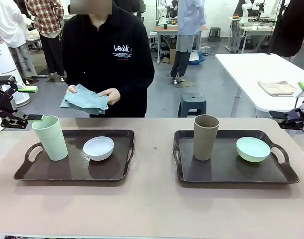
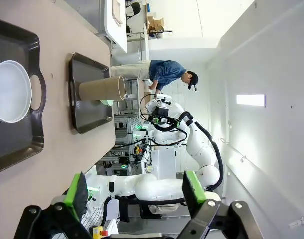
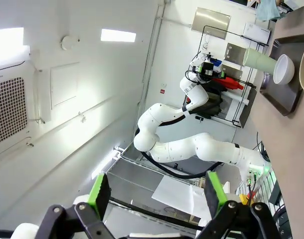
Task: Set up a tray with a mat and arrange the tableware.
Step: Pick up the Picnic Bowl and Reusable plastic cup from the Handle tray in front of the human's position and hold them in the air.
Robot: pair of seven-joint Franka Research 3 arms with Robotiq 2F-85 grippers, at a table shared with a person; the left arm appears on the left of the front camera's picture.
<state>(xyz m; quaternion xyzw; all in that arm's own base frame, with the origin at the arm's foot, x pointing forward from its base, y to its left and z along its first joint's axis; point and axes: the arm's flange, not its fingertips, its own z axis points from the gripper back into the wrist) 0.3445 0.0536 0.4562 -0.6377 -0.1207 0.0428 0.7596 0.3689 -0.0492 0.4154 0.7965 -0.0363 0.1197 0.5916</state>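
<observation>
Two dark trays lie on the table. The left tray (image 1: 67, 172) holds a pale green cup (image 1: 50, 138) and a white bowl (image 1: 98, 148). On the right tray (image 1: 227, 172) stand a tan cup (image 1: 206, 137) and a mint bowl (image 1: 252, 149). Behind the table a person holds a folded teal mat (image 1: 84, 99) in both hands. My left gripper (image 1: 31, 103) hovers open at the far left, just beyond the green cup. My right gripper (image 1: 294, 102) is open at the far right edge. Both wrist views show wide empty jaws: left gripper (image 2: 134, 191), right gripper (image 3: 158, 194).
A white table (image 1: 251, 64) at the back right carries a beige folded cloth (image 1: 276, 88). A dark stool (image 1: 192, 103) stands behind the table's far edge. Bare tabletop lies between the trays and along the near edge.
</observation>
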